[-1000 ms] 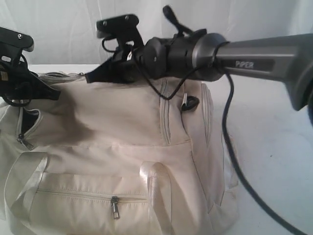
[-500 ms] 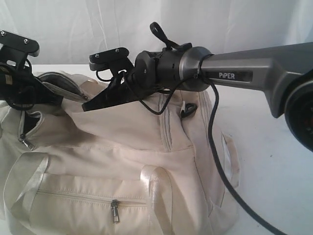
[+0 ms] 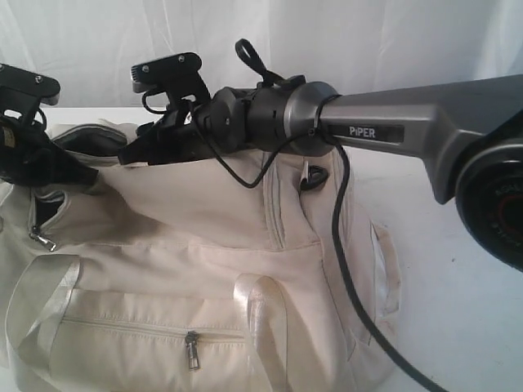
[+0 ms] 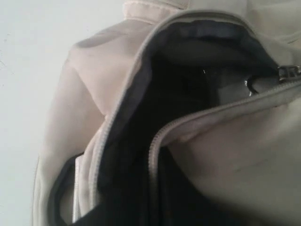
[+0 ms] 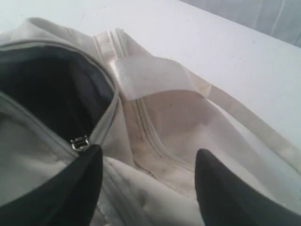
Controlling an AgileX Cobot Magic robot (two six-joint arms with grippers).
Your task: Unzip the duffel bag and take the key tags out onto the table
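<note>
My right gripper point(image 5: 148, 162) is spread above the bag point(image 3: 204, 212), fingers apart, with only cream fabric between them and nothing pinched. The right wrist view shows a zip slider point(image 5: 80, 142) just beside one finger. In the exterior view the arm covers that spot. My left gripper point(image 3: 45, 163) is pressed together at the bag's left end, but I cannot tell whether it pinches fabric. Both wrist views look into the open mouth point(image 4: 188, 94), where the lining is dark and I cannot make out the key tags. The bag lies on the table point(image 3: 466, 245).
</note>
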